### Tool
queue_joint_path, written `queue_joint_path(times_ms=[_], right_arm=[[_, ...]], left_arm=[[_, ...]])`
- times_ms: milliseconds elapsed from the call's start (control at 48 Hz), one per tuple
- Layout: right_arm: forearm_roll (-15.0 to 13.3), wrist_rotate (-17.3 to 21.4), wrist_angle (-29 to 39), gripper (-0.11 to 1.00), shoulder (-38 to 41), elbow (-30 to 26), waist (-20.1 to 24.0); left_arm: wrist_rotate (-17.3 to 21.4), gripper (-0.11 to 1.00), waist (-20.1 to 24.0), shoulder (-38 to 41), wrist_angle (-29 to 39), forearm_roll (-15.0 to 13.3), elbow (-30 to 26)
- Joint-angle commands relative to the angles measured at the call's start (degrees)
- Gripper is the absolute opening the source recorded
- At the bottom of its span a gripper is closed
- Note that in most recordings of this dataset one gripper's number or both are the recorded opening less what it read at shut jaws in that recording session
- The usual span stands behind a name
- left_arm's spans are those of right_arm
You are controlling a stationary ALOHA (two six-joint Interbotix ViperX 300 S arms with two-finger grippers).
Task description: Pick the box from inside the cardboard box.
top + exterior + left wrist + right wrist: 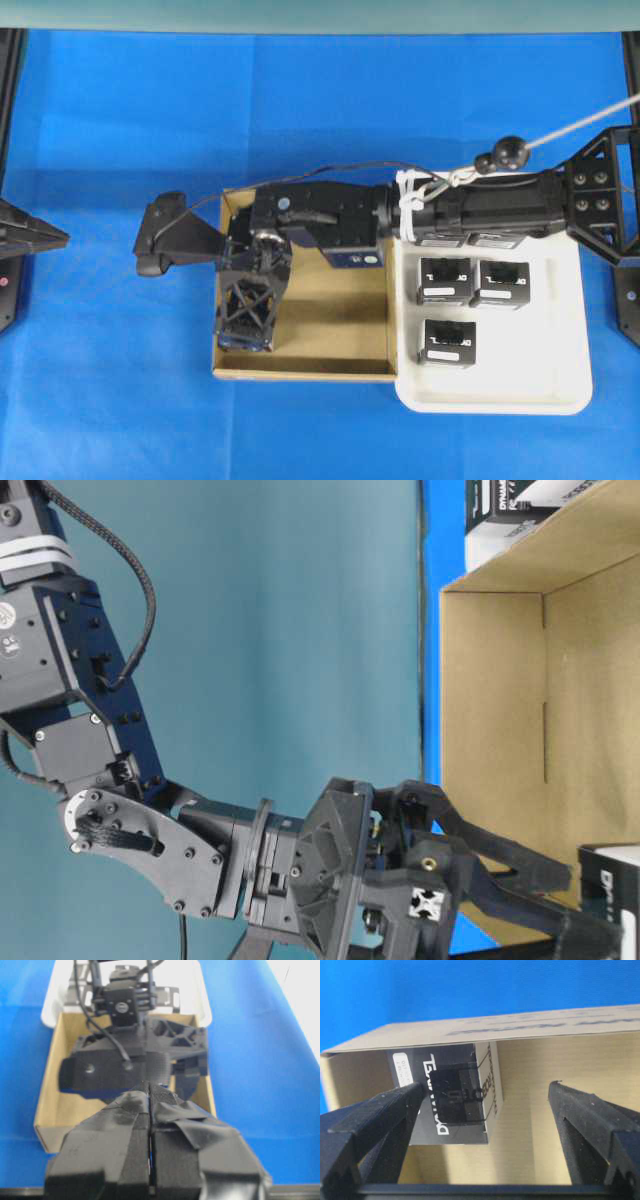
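Right hand (480,1125) spread wide, down inside the carton (340,330), holding nothing. Box (447,1095) sits in the carton's corner, just ahead of the left-side finger (380,1115), apart from it. Left hand (150,1145) pressed together, parked off the carton. Tray (560,390) holds more boxes.

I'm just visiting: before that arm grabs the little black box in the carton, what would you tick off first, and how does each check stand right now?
1. Right gripper open: ok.
2. Box between its fingers: not ok, it sits near the left finger, off centre.
3. Box inside the cardboard box: ok.
4. Carton wall clear of the fingers: cannot tell.
5. Left gripper shut and outside the carton: ok.
6. Room in the white tray: ok.
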Motion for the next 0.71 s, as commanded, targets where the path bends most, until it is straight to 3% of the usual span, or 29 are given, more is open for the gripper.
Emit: queue_joint_path(times_ms=[0, 688], right_arm=[[-0.4, -0.6, -0.1, 1.0, 0.4, 0.1, -1.1], [-0.4, -2.0, 0.0, 1.0, 0.2, -0.3, -6.9]], left_arm=[[-0.1, -0.07, -0.1, 0.4, -0.3, 0.1, -1.8], [-0.1, -0.07, -0.1, 0.3, -0.3, 0.1, -1.8]])
